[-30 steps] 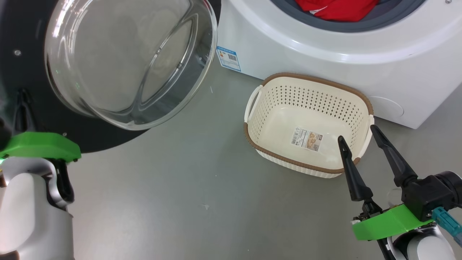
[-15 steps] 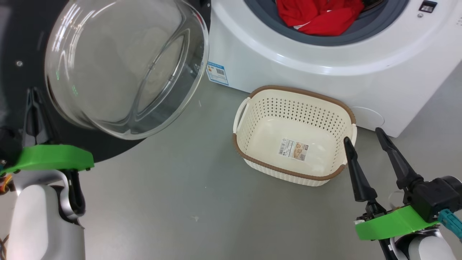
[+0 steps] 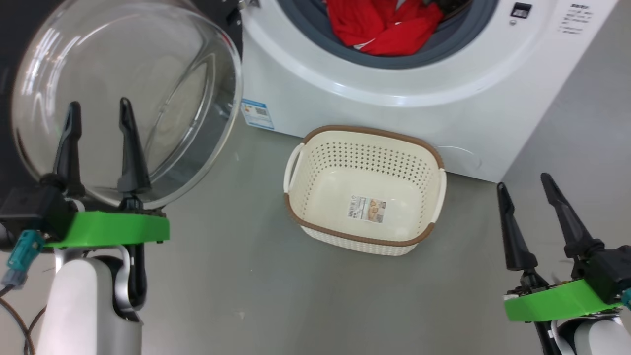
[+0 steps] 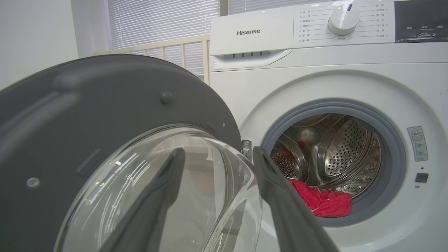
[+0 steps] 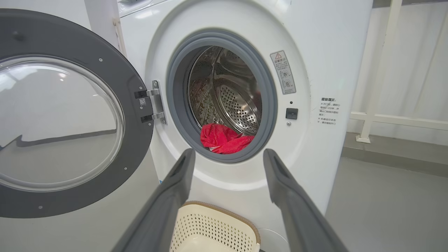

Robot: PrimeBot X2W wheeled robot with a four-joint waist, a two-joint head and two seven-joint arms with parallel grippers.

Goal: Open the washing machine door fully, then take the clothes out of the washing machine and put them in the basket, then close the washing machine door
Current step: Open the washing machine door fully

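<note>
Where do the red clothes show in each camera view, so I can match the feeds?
Head view: clothes at top centre, in the mouth of the washing machine.
Left wrist view: clothes lower right of centre, at the bottom of the opening.
Right wrist view: clothes near centre, at the opening's lower edge.
Shared landmark: the grey gasket ringing the opening, directly under the clothes in all three.

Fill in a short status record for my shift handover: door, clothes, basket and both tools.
door: washing machine door swung open to the left of the opening
clothes: red clothes inside the washing machine, none taken out
basket: basket on the floor in front of the machine, no clothes in it
left tool: left tool open, holding nothing, in front of the door glass
right tool: right tool open, holding nothing, right of the basket
</note>
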